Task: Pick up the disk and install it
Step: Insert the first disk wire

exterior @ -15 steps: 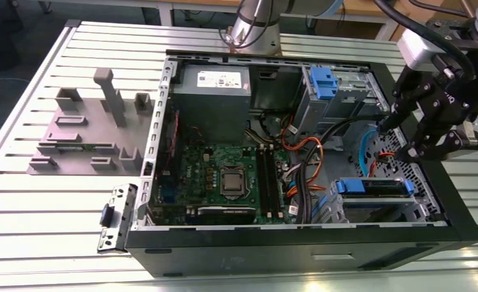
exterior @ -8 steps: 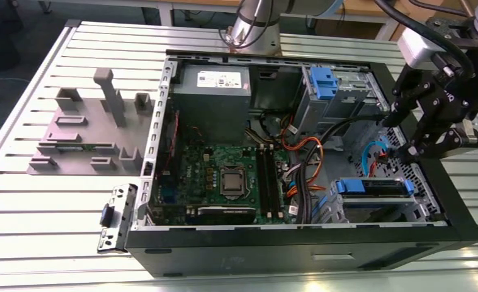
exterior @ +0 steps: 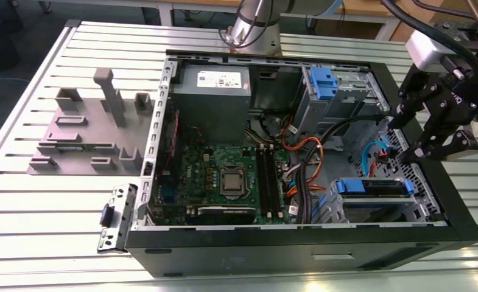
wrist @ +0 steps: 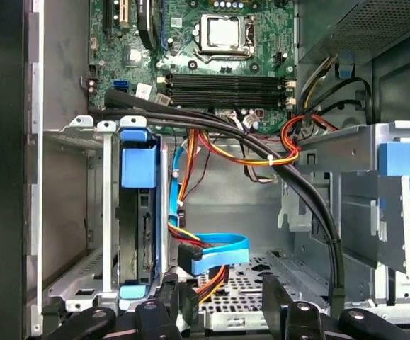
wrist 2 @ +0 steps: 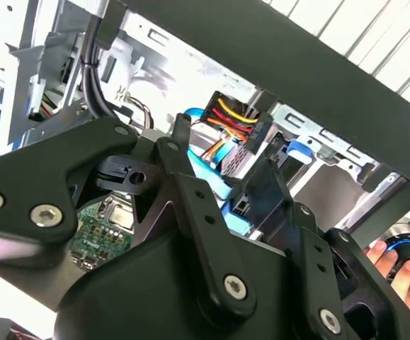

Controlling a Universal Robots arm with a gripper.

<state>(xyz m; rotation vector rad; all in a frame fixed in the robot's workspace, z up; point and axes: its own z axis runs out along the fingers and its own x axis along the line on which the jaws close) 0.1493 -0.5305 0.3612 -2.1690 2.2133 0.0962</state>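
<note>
The hand (exterior: 413, 143) hangs at the open case's (exterior: 458, 213) rim on the exterior view's right, fingers (wrist: 279, 297) spread, gripping nothing. The disk (exterior: 374, 187) seems to sit in its bay near the front corner, blue bracket showing. Loose cables (wrist: 261, 152) crowd the space between the drive cages.

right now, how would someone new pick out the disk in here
In the open black computer case, look to the corner at the exterior view's lower right, where a grey cage stands. The disk sits at its top: a flat, blue-framed slab, unlike the small blue latch farther back.
</note>
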